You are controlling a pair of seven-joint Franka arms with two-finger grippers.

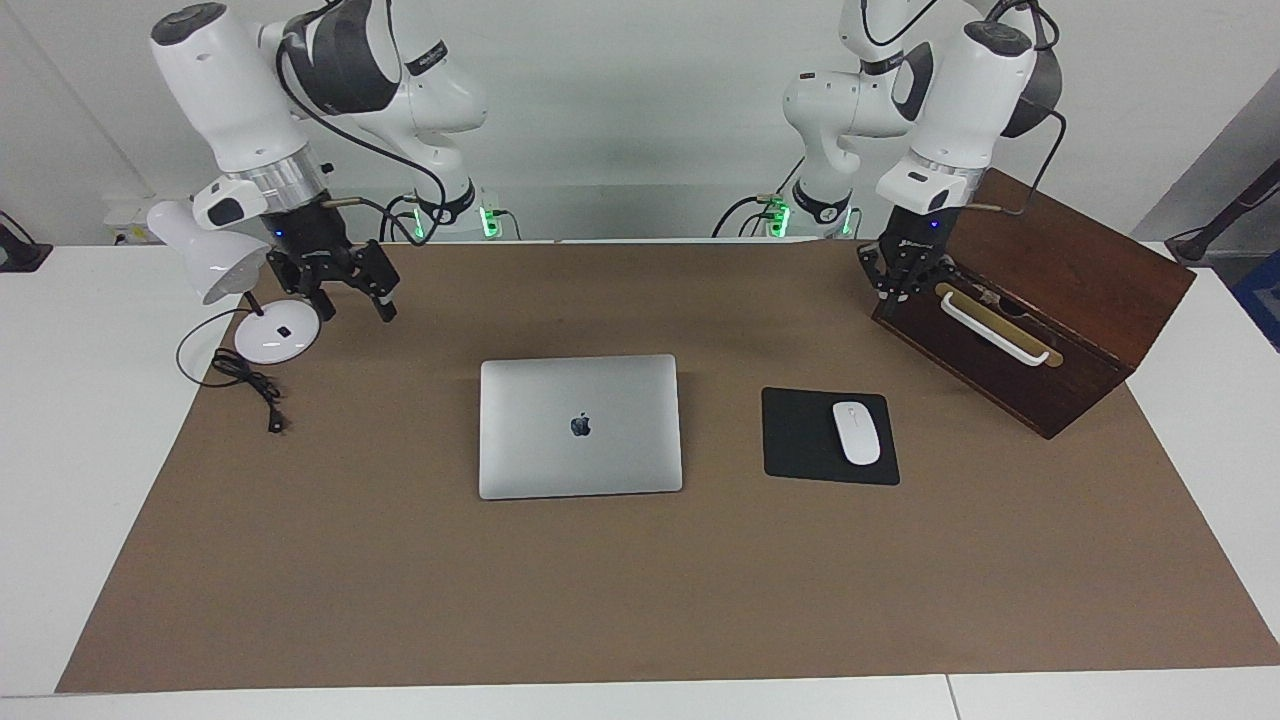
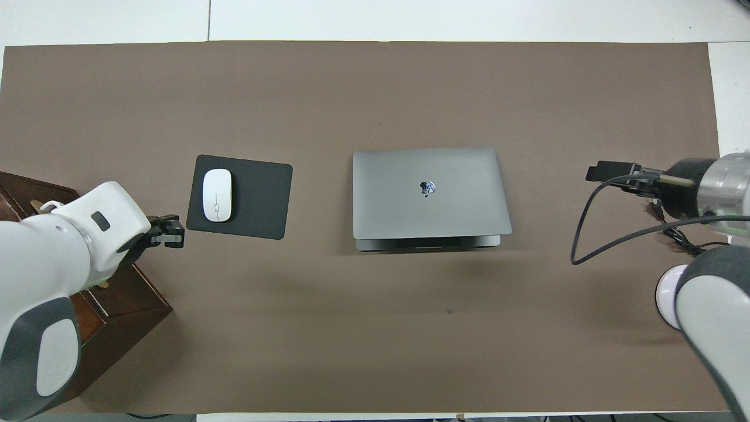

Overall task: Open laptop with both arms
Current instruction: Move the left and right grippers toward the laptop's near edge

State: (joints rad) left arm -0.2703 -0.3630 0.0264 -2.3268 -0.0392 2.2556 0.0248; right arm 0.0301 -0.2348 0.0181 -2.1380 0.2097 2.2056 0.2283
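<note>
the laptop (image 1: 580, 425) lies shut and flat at the middle of the brown mat (image 1: 640, 600), logo up, with its hinge edge away from the robots, so its opening lip probably faces them. neither arm touches it yet.

the left gripper (image 1: 905, 290) hangs with its fingertips pressed together, empty, over the corner of the wooden box (image 1: 1060, 300) at the left arm's end of the mat. it may suit pressing the base down rather than pinching.

the right gripper (image 1: 355, 290) hangs over the mat just beside the white lamp (image 1: 275, 335) at the right arm's end, its jaws spread wide and empty, probably ready to take the lid's lip.

a black mouse pad (image 1: 800, 440) with a white mouse (image 1: 857, 432) sits beside the laptop toward the left arm's end, near enough that the left gripper must come in carefully.

the task seems only at its approach.
</note>
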